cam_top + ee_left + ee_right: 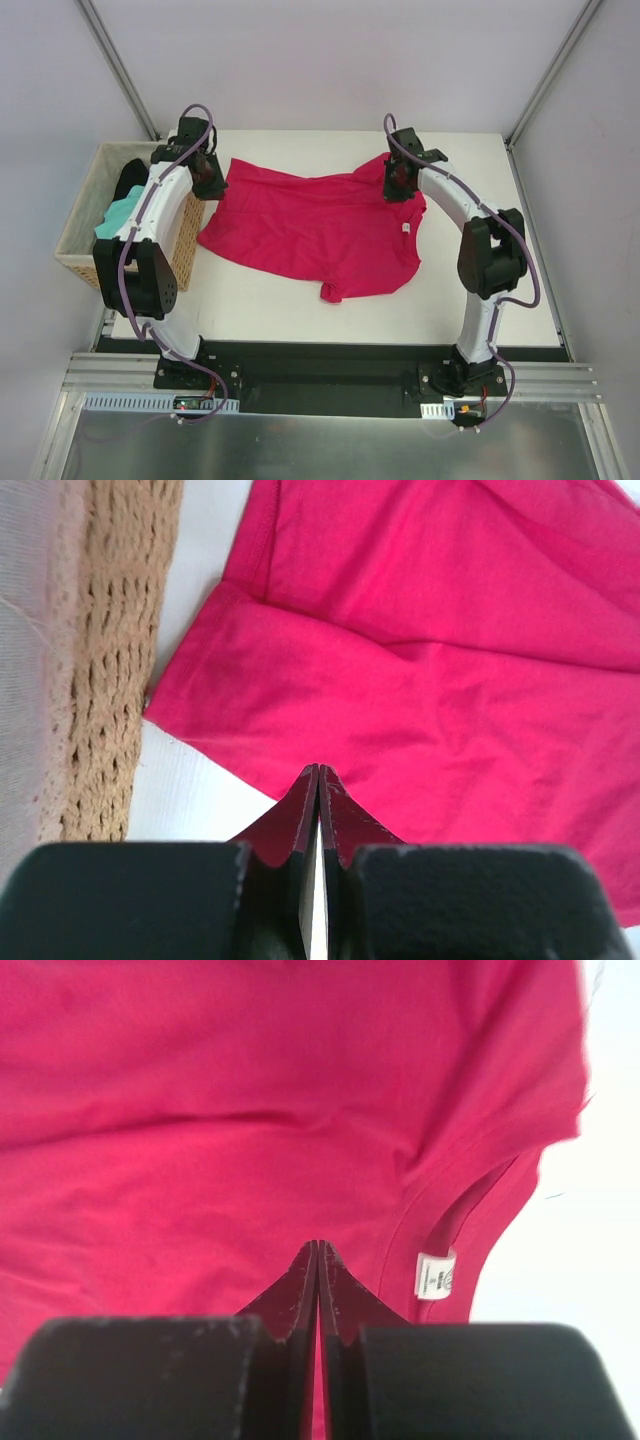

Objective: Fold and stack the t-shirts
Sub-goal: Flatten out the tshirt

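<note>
A crimson t-shirt (320,235) lies spread on the white table, its collar with a white label (435,1275) toward the right. My left gripper (210,180) is shut, its tips (318,768) over the crimson t-shirt (450,680) just inside its near left edge. My right gripper (398,185) is also shut, its tips (318,1245) over the crimson t-shirt (200,1110) just left of the collar. No cloth shows between either pair of fingers. A mint-green t-shirt (118,215) and a black t-shirt (130,180) lie bunched in the basket.
The tan wicker basket (80,215) stands at the table's left edge, and its woven wall (110,680) is close beside my left gripper. Bare white table (480,290) shows right of and in front of the shirt. Frame posts rise at the back corners.
</note>
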